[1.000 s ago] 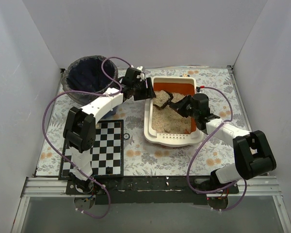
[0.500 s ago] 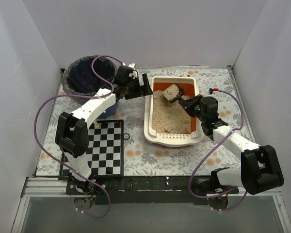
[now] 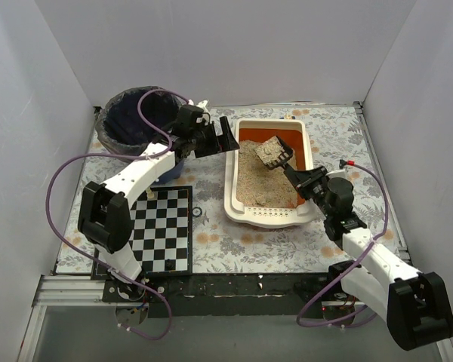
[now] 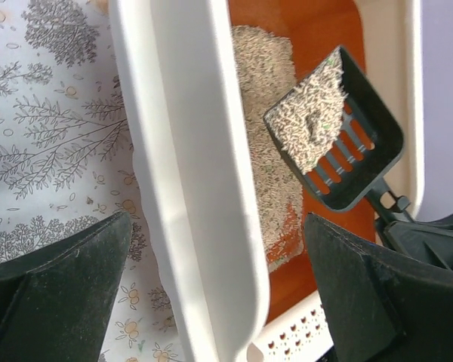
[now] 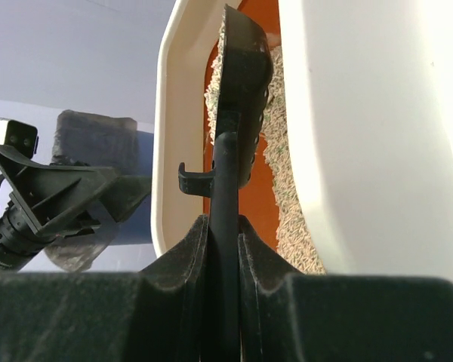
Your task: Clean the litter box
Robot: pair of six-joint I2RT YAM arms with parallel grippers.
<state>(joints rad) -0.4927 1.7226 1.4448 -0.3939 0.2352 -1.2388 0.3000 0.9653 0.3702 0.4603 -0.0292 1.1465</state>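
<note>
The litter box (image 3: 232,177) is a cream tray with an orange floor and beige litter, in the middle of the table. My left gripper (image 3: 225,141) stands open high up beside its left wall (image 4: 204,181). My right gripper (image 3: 302,176) is shut on the handle of a black slotted scoop (image 3: 272,151). The scoop hangs above the far half of the box with a heap of litter on it (image 4: 311,121). In the right wrist view, the scoop (image 5: 241,90) stands edge-on above my right gripper (image 5: 223,226).
A round blue bin (image 3: 140,117) lined with a dark bag stands at the far left, just behind the left arm. A black-and-white checkerboard (image 3: 162,230) lies near left on the floral cloth. White walls close in the left, back and right sides.
The left gripper has opened wide and risen beside the box's left wall. The right arm has drawn back toward the near right and lifted the scoop out of the litter with a load on it.
</note>
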